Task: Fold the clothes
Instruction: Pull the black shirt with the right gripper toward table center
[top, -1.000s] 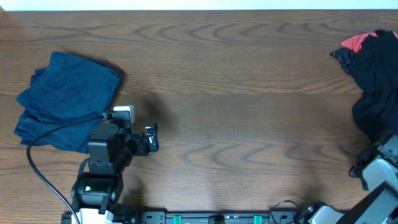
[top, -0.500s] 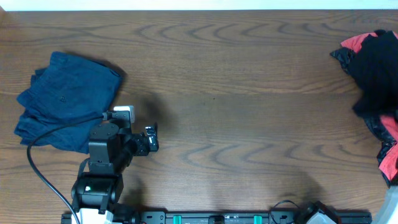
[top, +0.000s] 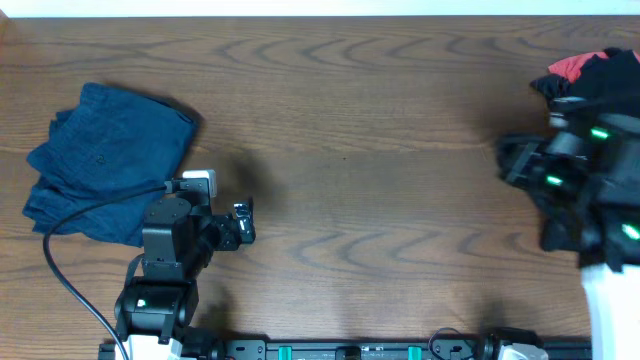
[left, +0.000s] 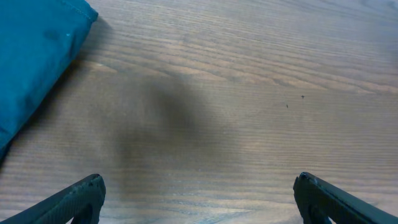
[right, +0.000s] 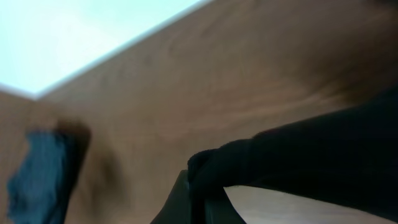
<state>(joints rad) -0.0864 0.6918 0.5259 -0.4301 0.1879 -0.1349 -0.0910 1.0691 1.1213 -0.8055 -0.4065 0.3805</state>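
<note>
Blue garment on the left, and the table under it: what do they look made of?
Blue garment: woven cloth, perhaps cotton twill or denim, matte; soft creases, stitched hem. Table: brown wood grain, low sheen; real wood or laminate, cannot tell.

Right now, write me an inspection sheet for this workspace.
Surface: brown wood-grain table.
Job's things: loosely folded navy garment at the left; black garment with red fabric at the far right, partly hidden by the right arm.
Clutter: nothing seen.
Grippers: left gripper open over bare wood; right gripper looks shut on the black garment, though the view is blurred.
Cables: black cable crosses the navy garment's near edge.
Surroundings: pale strip beyond the table's far edge.
</note>
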